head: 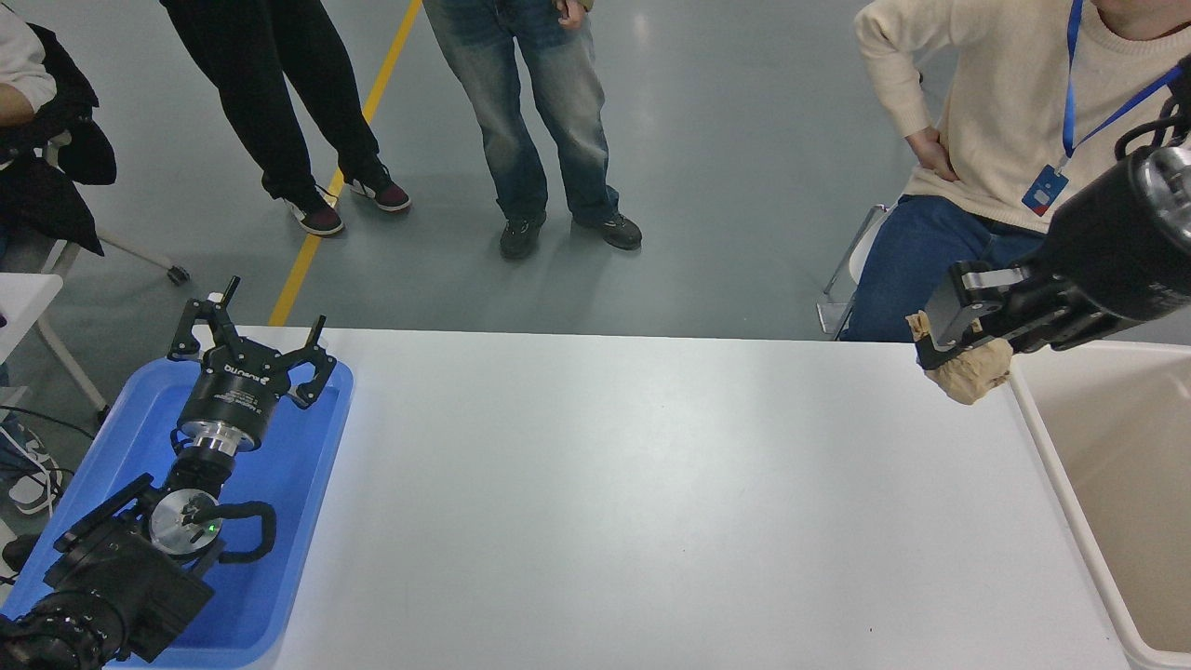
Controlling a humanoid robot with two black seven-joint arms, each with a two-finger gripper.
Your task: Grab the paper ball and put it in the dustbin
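Note:
My right gripper (963,358) is shut on the paper ball (974,374), a crumpled tan-brown wad, and holds it in the air above the table's far right corner. The ball hangs just left of the dustbin (1050,453), a large beige bin with a thick rim at the table's right edge. The ball is outside the bin's rim. My left gripper (251,340) is open and parked over the blue tray at the lower left.
A shallow blue tray (307,484) lies at the table's left edge under my left arm. A seated person in a cream sweater (1005,102) is at the far right. Two people stand beyond the table's far edge (521,121).

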